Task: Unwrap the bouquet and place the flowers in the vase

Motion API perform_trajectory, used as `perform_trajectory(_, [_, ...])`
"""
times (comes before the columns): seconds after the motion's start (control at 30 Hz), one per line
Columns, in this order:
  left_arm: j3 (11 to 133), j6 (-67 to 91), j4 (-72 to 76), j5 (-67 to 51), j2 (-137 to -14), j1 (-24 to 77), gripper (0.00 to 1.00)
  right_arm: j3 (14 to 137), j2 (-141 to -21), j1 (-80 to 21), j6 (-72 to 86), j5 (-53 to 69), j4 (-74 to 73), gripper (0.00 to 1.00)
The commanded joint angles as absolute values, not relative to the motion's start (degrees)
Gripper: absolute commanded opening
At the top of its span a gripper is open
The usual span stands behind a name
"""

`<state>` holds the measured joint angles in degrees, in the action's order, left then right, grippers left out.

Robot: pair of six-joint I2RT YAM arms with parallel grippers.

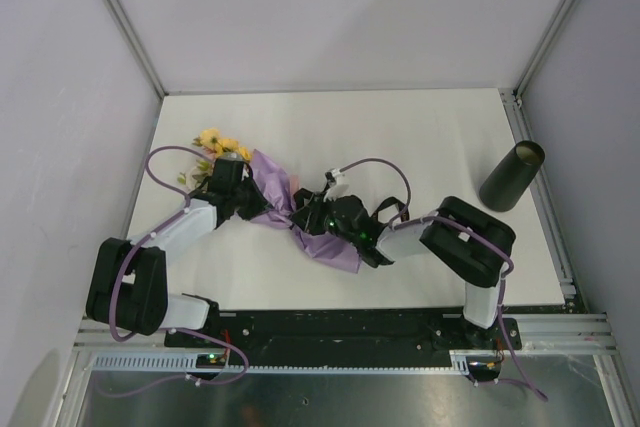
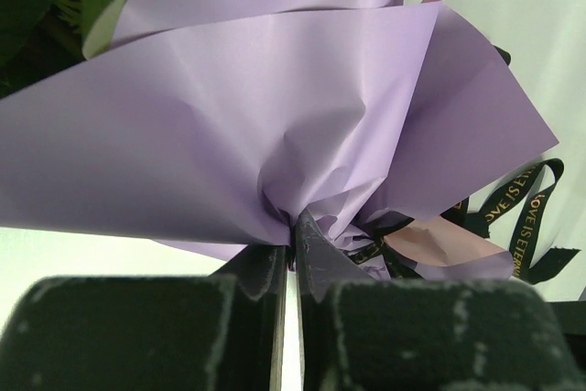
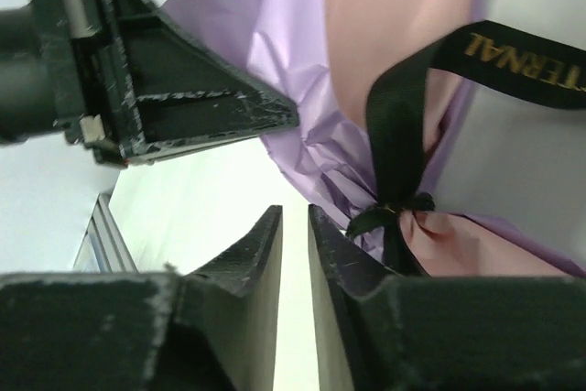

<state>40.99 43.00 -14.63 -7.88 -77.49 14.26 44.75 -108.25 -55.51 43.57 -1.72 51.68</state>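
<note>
Centre of the overhead frame: the bouquet [image 1: 275,187] lies flat, light, soft and crinkly. My left gripper [image 2: 295,231] pinches its lilac paper [image 2: 275,107] at the gathered neck. My right gripper [image 3: 295,219], a narrow empty slit, sits beside the slick black ribbon [image 3: 396,125] knot, likely the best hold.

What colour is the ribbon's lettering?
Gold on the black ribbon, clearest in the left wrist view.

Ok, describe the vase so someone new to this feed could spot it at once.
Start at the white table and follow it to its right edge, about halfway back. The vase stands there alone, well apart from the bouquet lying mid-table between the arms. It is the only tall, dark, plain cylinder with a round open mouth.
</note>
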Motion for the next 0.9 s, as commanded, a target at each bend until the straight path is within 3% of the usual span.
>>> perform_trajectory(0.0, [40.33,41.81,-16.09,-6.69,-77.28,14.23,0.07,47.97,-103.89,-56.21,50.80,-11.14,36.62,0.25])
perform_trajectory(0.4, [40.20,41.76,-16.17,-6.84,-77.12,14.17,0.08,53.65,-106.22,-57.79,60.35,-16.42,22.70,0.41])
perform_trajectory(0.87, [40.64,41.86,-16.03,-6.69,-77.65,14.32,0.08,61.91,-108.45,-60.24,64.68,-26.25,6.64,0.41])
